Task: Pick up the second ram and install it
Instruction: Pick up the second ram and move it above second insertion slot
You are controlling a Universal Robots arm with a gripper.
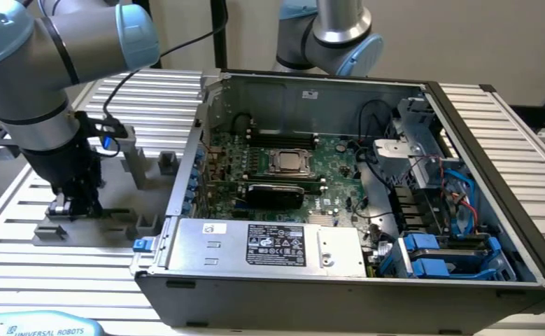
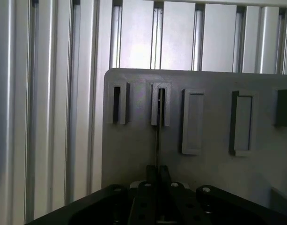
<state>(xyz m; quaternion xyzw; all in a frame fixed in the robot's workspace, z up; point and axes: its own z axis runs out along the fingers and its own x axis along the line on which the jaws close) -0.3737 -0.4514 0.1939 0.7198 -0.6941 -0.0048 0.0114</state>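
**While the second ram (image 2: 158,126) sits in its holder, the grip decides everything**

As the wrist view looks along the tool (image 2: 157,174), we see its two fingers drawn close on either side of the second ram. We read that as closed on the stick's thin edge. The stick stands edge-on in a narrow slot of the grey fixture (image 2: 209,173), with an empty narrow slot just beside it. In the exterior view the tool (image 1: 70,207) is down at this fixture (image 1: 99,234) on the bench (image 1: 29,280), at the exterior view's left. The open computer case (image 1: 347,287) and its motherboard (image 1: 333,157) lie well apart, to the right.

We judge the main risk to be a crooked or shallow hold. If the fingers grip off-centre, the stick could tilt and bind against the slot walls. If they grip too little of the edge, the thin board could slip or twist. A tilted stick would also meet a motherboard socket askew, and we cannot tell from here how squarely it is held.
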